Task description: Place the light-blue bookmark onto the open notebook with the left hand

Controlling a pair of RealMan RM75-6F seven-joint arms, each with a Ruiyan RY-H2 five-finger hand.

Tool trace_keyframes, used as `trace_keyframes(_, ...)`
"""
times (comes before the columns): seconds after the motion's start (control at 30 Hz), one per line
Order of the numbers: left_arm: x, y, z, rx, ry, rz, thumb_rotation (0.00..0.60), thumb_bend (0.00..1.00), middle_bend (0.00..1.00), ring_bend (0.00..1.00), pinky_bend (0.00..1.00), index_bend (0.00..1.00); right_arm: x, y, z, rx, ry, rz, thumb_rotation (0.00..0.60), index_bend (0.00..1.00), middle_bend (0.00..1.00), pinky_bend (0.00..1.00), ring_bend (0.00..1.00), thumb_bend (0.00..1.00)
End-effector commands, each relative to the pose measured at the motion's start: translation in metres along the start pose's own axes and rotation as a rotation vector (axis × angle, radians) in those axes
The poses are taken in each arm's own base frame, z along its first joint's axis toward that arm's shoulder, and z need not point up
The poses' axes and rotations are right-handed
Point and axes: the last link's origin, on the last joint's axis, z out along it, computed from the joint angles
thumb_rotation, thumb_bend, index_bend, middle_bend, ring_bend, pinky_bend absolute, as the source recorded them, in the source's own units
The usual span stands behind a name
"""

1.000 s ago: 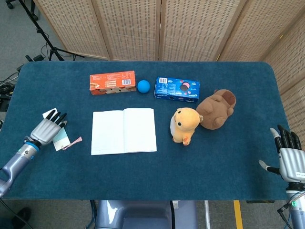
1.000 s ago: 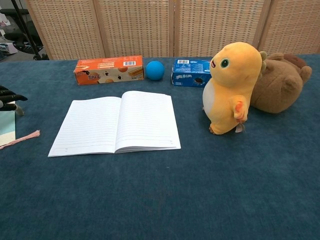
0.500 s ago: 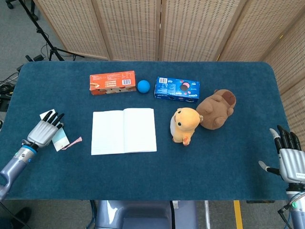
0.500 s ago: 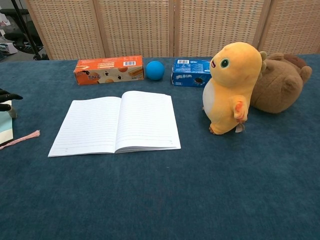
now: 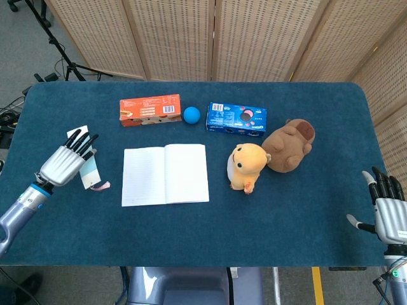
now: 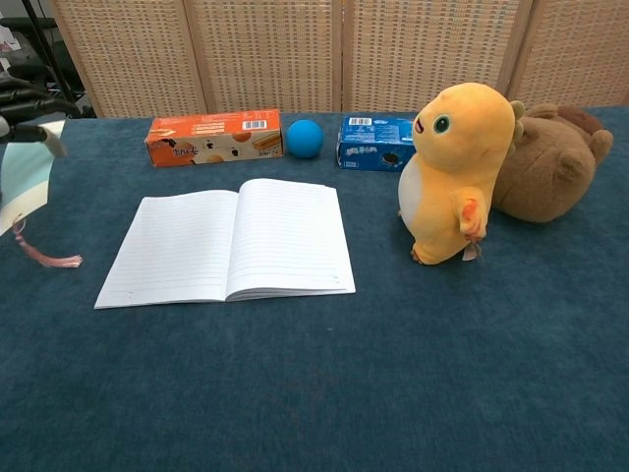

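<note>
Bookmark (image 5: 90, 173) now off the tabletop (image 5: 286, 216): a second ago the light-blue card lay flat at the left edge with the left hand (image 5: 65, 162) resting over it; now it hangs from that hand, lifted, pink tassel (image 6: 44, 256) dangling with its tip at or near the cloth. Hand and card have also shifted toward the open notebook (image 5: 165, 174), though a strip of blue cloth separates them from its left page. Reading: pick-up done, carry begun; what remains is the move right over the page and the release.

Left hand state: fingers extended and fanned in the head view, card held beneath them, presumably pinched against the thumb. Exact contact not visible.

Right hand (image 5: 386, 210): fingers spread, holding nothing, at the near right corner, unchanged over the last second.

Hard to make out:
- Chest view cuts the left hand at the frame's left edge; only dark fingertips, part of the pale grey thumb, part of the card and the tassel show.
- Whether the tassel tip touches the cloth cannot be settled.
- Right hand absent from the chest view.

Beyond the notebook, untouched: orange box (image 5: 151, 110), blue ball (image 5: 191, 115), blue cookie box (image 5: 236, 119); to its right, yellow plush (image 5: 245, 164), brown plush (image 5: 289, 144).
</note>
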Motion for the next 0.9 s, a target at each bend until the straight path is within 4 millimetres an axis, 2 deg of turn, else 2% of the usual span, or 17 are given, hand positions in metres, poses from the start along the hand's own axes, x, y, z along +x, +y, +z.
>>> trace_keyframes(0.03, 0.041, 0.009, 0.022, -0.088, 0.170, 0.058, 0.600, 0.21, 0.00, 0.00, 0.00, 0.61, 0.000, 0.000, 0.000, 0.000, 0.000, 0.002, 0.600, 0.00, 0.00, 0.00, 0.00, 0.00)
trace_keyframes(0.23, 0.101, 0.044, 0.051, -0.160, 0.321, -0.047, 0.600, 0.21, 0.00, 0.00, 0.00, 0.61, 0.002, 0.002, 0.001, -0.007, 0.001, 0.009, 0.600, 0.00, 0.00, 0.00, 0.00, 0.00)
trace_keyframes(0.33, 0.130, 0.068, 0.054, -0.211, 0.359, -0.076, 0.600, 0.21, 0.00, 0.00, 0.00, 0.61, 0.003, 0.004, 0.002, -0.009, 0.001, 0.015, 0.600, 0.00, 0.00, 0.00, 0.00, 0.00)
trace_keyframes(0.43, 0.148, 0.091, 0.051, -0.269, 0.363, -0.103, 0.600, 0.21, 0.00, 0.00, 0.00, 0.61, 0.003, 0.005, 0.002, -0.010, 0.000, 0.020, 0.600, 0.00, 0.00, 0.00, 0.00, 0.00)
trace_keyframes(0.63, 0.154, 0.123, 0.037, -0.359, 0.316, -0.139, 0.600, 0.21, 0.00, 0.00, 0.00, 0.61, 0.005, 0.006, 0.002, -0.009, 0.001, 0.027, 0.600, 0.00, 0.00, 0.00, 0.00, 0.00)
trace_keyframes(0.77, 0.144, 0.137, 0.032, -0.400, 0.271, -0.129, 0.600, 0.20, 0.00, 0.00, 0.00, 0.61, 0.005, 0.007, 0.002, -0.008, 0.000, 0.028, 0.600, 0.00, 0.00, 0.00, 0.00, 0.00)
trace_keyframes(0.9, 0.125, 0.144, 0.037, -0.401, 0.210, -0.100, 0.600, 0.21, 0.00, 0.00, 0.00, 0.61, 0.004, 0.006, 0.002, -0.005, -0.004, 0.025, 0.600, 0.00, 0.00, 0.00, 0.00, 0.00)
